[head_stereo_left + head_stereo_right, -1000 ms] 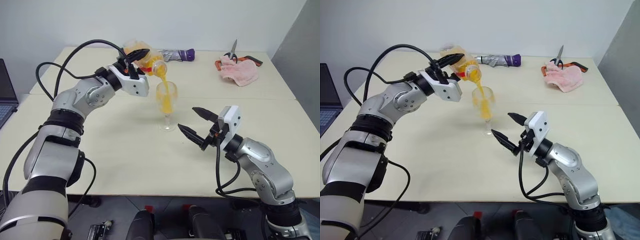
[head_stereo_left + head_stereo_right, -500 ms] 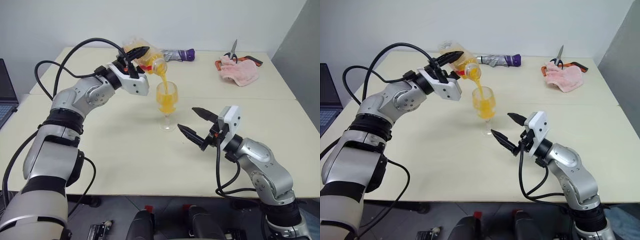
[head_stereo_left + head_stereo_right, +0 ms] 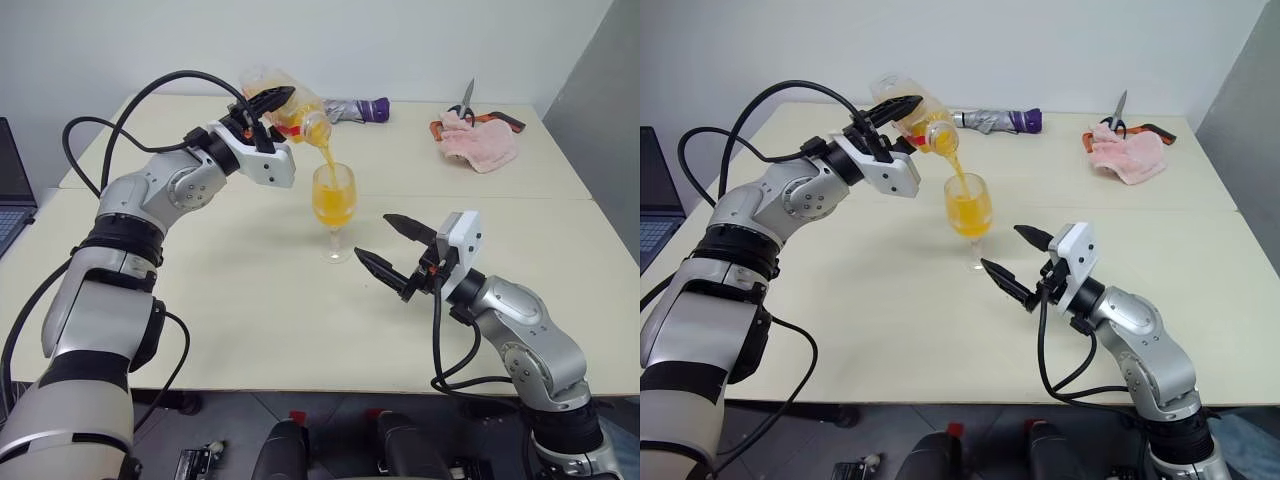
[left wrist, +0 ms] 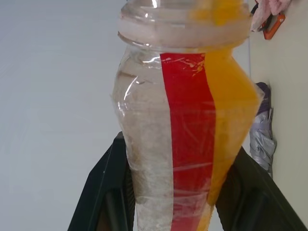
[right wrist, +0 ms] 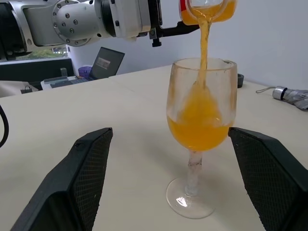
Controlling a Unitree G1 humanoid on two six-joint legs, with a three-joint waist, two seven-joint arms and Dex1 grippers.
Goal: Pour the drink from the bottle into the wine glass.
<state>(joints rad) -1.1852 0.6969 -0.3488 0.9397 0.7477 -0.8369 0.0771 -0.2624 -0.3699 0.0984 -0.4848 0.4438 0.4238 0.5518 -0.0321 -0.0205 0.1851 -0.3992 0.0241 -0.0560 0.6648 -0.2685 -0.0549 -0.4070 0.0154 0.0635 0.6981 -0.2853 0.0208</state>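
Left tool point(image 3: 268, 105) clamped on bottle point(image 3: 290, 112), tipped mouth-down over wine glass point(image 3: 334, 205) mid-surface so drink point(image 5: 202, 48) streams into bowl. Your right tool point(image 3: 393, 247) gapes empty just beside stem, likely guarding against tip-over.

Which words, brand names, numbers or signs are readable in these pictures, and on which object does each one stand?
None can be read.
The bottle: its label shows as a plain red strip, with no legible print.
The laptop screen: too small and blurred to read.

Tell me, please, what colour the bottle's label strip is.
Red, on the bottle; clearest in the left wrist view.
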